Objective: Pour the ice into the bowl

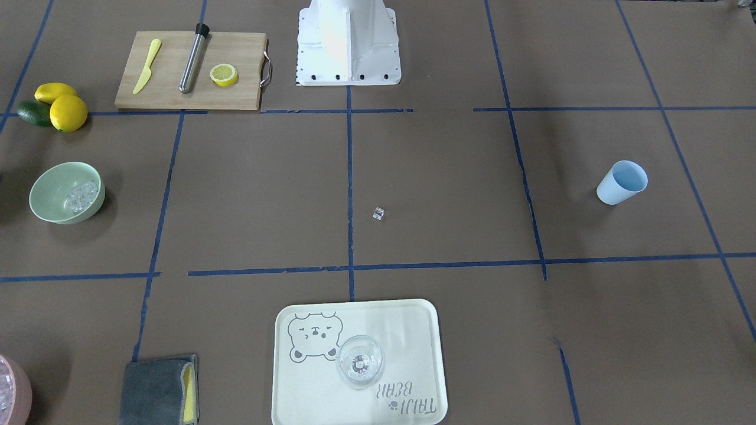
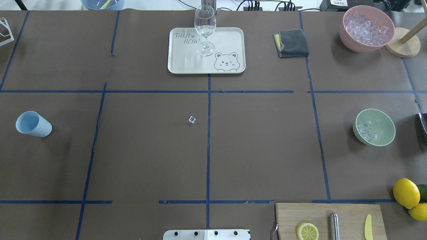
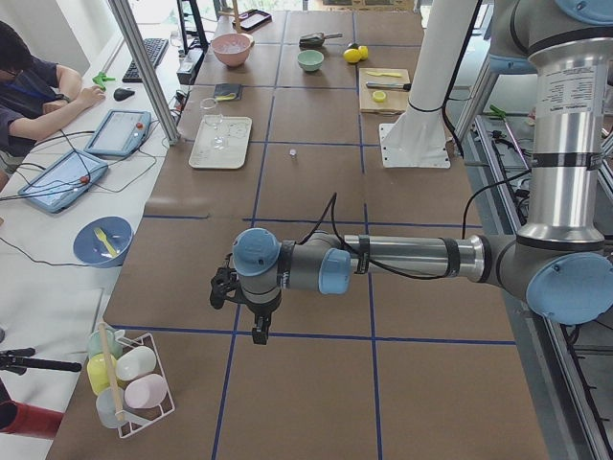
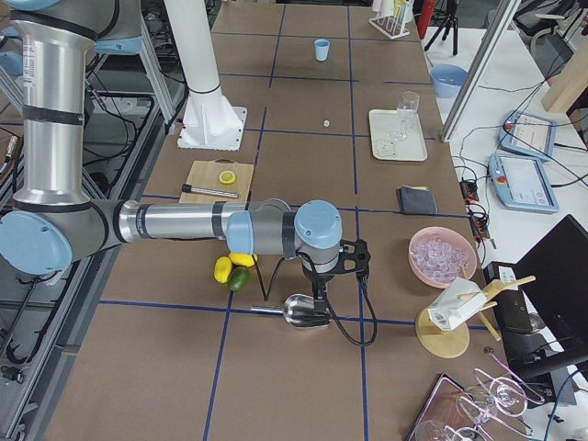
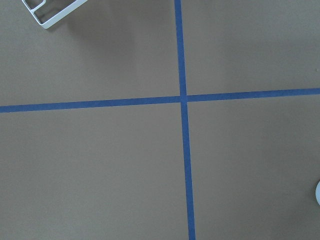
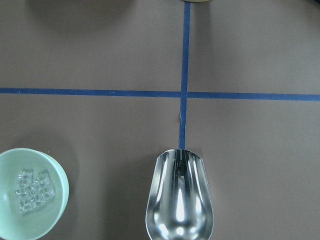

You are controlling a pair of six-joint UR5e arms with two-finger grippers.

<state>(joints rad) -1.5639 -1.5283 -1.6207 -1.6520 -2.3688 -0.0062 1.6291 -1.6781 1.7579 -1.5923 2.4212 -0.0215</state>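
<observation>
The mint-green bowl (image 1: 44,203) (image 2: 383,125) (image 6: 55,200) stands at the table's right end with a clump of ice (image 1: 81,198) (image 2: 365,131) (image 6: 32,191) inside. One loose ice cube (image 1: 378,213) (image 2: 191,119) lies mid-table. My right gripper (image 4: 321,289) hangs beside the bowl, just over an empty metal scoop (image 4: 301,310) (image 6: 180,200); I cannot tell whether it is open or shut. My left gripper (image 3: 257,331) hovers over bare table at the left end, its state also unclear. Neither gripper shows in the overhead or front views.
A pink container of ice (image 2: 367,28) stands at the far right. A light blue cup (image 2: 33,124), a tray (image 2: 230,36) with a wine glass (image 2: 204,30), a grey cloth (image 2: 292,43), a cutting board (image 1: 189,71), lemons (image 1: 65,109) and a white rack (image 3: 129,383) share the table.
</observation>
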